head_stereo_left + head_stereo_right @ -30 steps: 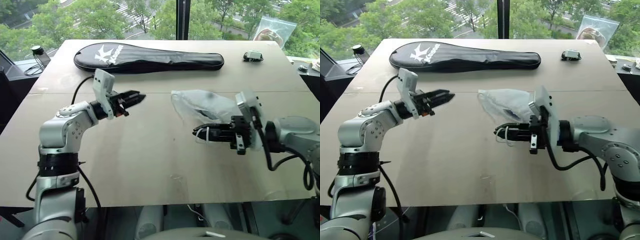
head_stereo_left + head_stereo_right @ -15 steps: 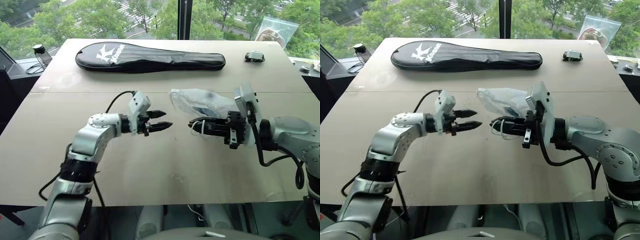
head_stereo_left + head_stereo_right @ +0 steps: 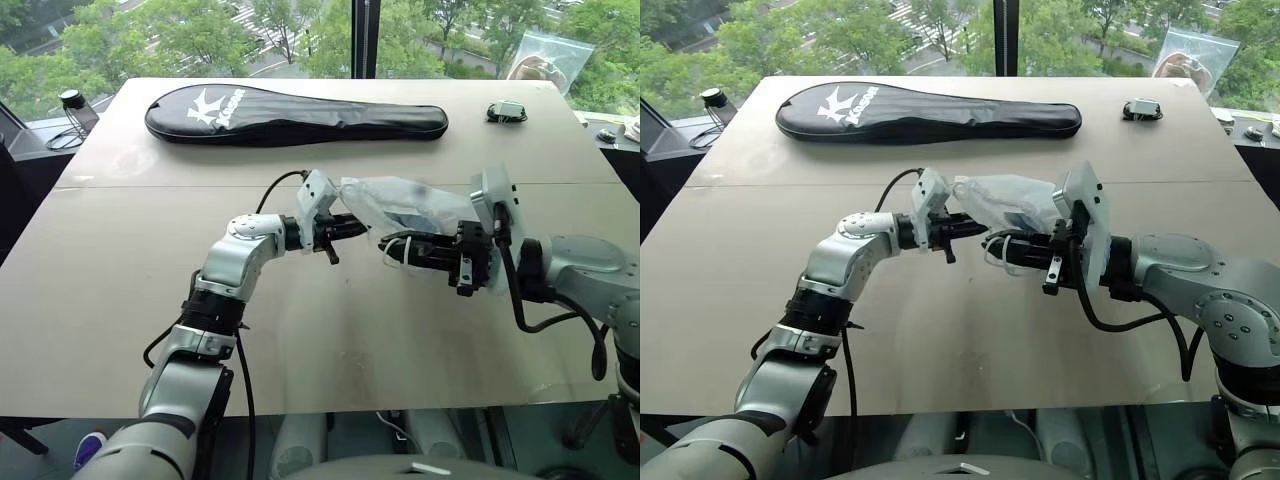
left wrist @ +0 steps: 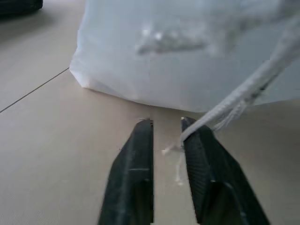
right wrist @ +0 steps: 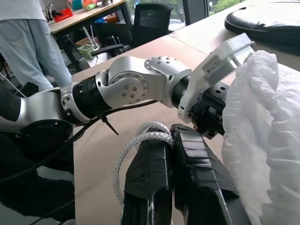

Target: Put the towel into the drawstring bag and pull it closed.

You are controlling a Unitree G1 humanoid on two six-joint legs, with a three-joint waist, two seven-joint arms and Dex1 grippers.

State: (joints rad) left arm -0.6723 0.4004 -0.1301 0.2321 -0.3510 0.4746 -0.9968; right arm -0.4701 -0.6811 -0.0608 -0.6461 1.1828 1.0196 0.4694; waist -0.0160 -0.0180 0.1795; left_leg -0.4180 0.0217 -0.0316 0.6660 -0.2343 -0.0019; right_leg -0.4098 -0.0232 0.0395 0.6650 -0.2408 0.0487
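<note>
The white drawstring bag (image 3: pixel 400 198) lies bunched in the middle of the table, its mouth toward me. A faint bluish shape inside the fabric looks like the towel (image 3: pixel 1020 219). My left gripper (image 3: pixel 356 228) reaches in from the left to the bag's mouth. It is closing, with the frayed end of a white cord (image 4: pixel 225 105) between its fingertips (image 4: pixel 189 129). My right gripper (image 3: pixel 388 243) points left just in front of the bag. It is shut on a loop of white cord (image 5: pixel 140 133). The two grippers' tips nearly meet.
A long black racket cover (image 3: pixel 295 113) lies across the far side of the table. A clear zip bag (image 3: pixel 545 58) and a small black device (image 3: pixel 508 112) sit at the far right. A person (image 5: pixel 28 42) stands beyond the table's left side.
My left arm swung right across the table to the bag's mouth, and its jaws are closing there. My right gripper kept its place, holding the cord loop.
</note>
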